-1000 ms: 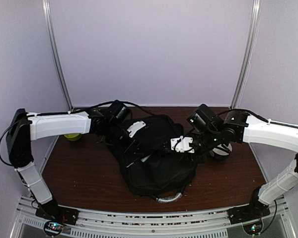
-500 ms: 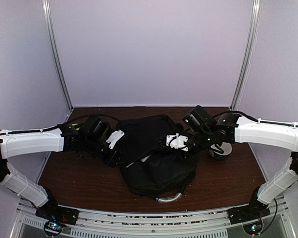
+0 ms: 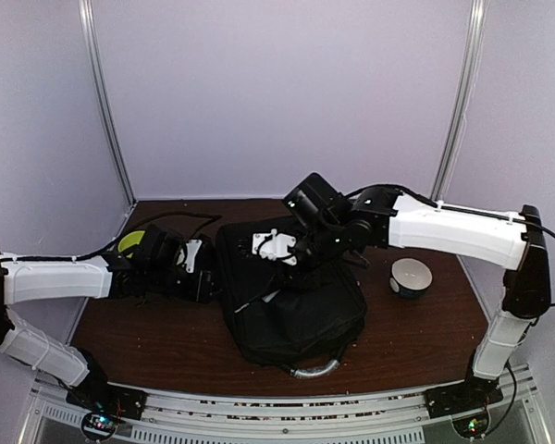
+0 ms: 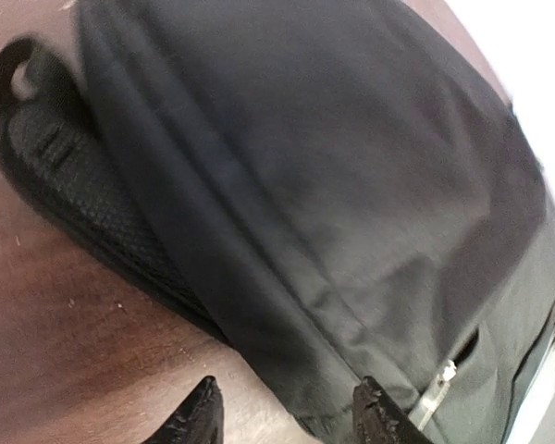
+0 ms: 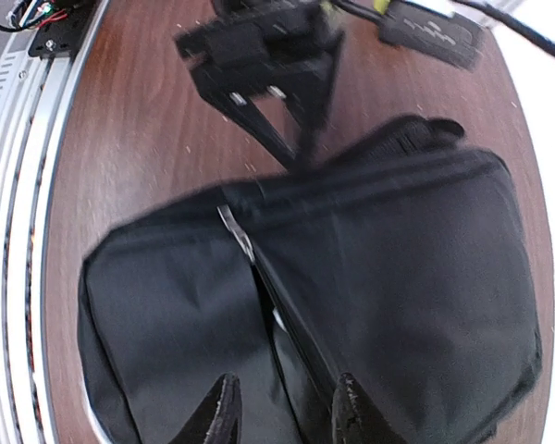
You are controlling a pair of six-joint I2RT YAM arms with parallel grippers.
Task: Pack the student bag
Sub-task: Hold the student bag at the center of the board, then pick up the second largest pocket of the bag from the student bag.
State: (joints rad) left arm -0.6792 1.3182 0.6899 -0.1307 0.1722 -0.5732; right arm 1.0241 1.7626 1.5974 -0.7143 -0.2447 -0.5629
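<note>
Student bag [image 3: 301, 310], black, at centre frame. Left gripper [image 4: 287, 421] spread, empty, at its left edge. Right gripper [image 5: 285, 412] spread, empty, over its upper part.

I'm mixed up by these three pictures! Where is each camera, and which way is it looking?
Top: high behind the arms, looking down at the table; both arms, left gripper and right gripper show.
Left wrist: low on the left arm, facing the bag's side; its own fingers show.
Right wrist: above the bag, looking down; its own fingertips show.
Shared: top and right wrist both see the bag and left gripper.
</note>
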